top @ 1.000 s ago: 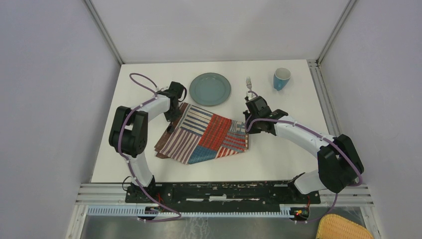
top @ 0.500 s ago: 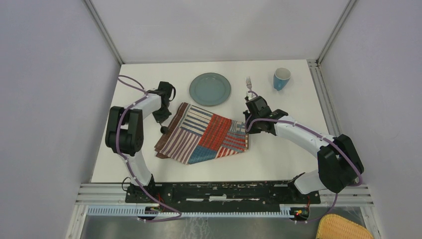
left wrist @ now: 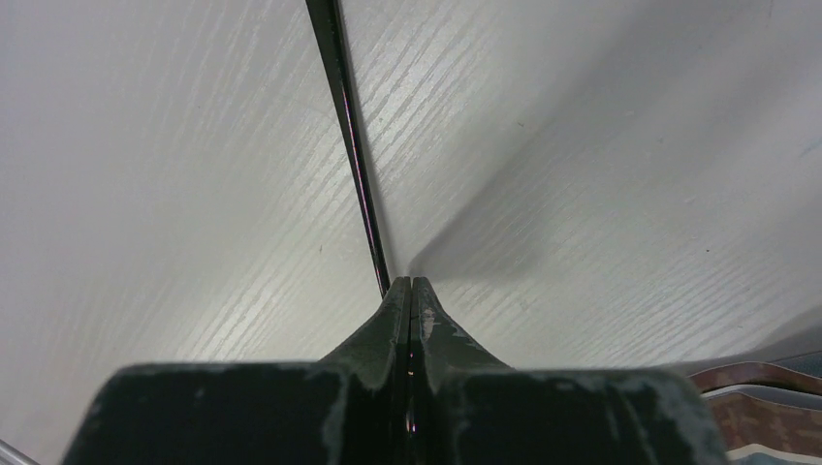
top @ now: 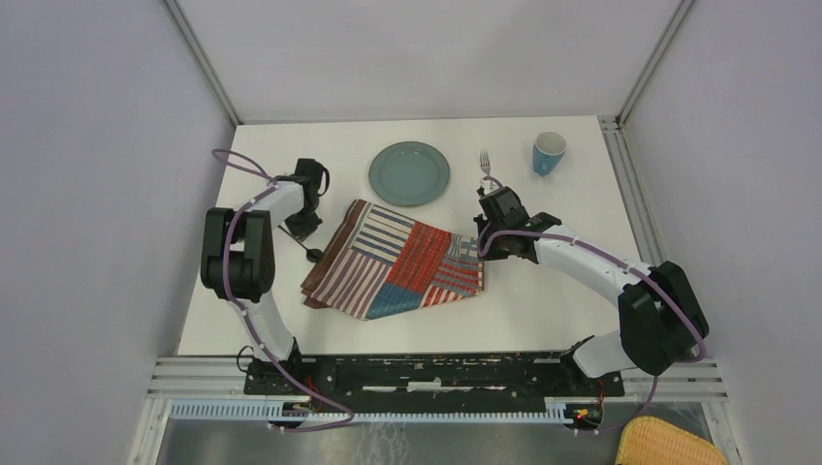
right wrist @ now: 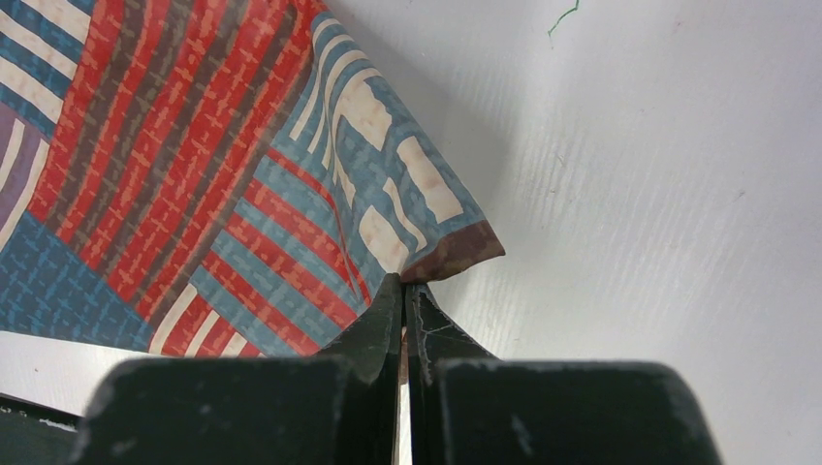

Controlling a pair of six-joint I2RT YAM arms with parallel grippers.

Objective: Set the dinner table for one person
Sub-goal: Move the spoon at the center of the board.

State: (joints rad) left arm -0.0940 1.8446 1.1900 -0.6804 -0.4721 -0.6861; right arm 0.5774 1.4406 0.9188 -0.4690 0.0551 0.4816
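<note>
Two arms are at work on the dinner table (top: pixel 543 300), the white top that fills the middle of the room, with both bases bolted at its 6 o'clock edge.

On the left, the arm's elbow is folded up high. Its forearm reaches towards 1 o'clock and the wrist tips down at the bare surface. The left gripper (left wrist: pixel 408 291) is pressed together on the thin handle of a dark utensil (left wrist: pixel 354 145). The rounded end of the utensil sits just off the 9 o'clock side of the placemat (top: pixel 397 262). I'd say it is being held low so it can be laid beside the cloth as cutlery.

The striped cloth lies askew in the middle. A plate (top: pixel 409 173) sits at its 12 o'clock, a fork (top: pixel 484 163) at 1 o'clock, and a cup (top: pixel 549 153) beyond that towards 2 o'clock.

On the right, the arm stretches long and low from its elbow towards 10 o'clock. The right gripper (right wrist: pixel 405 286) is pinching the cloth's brown-edged corner, which lifts slightly off the table. My guess is that this grip is for pulling the mat square.
</note>
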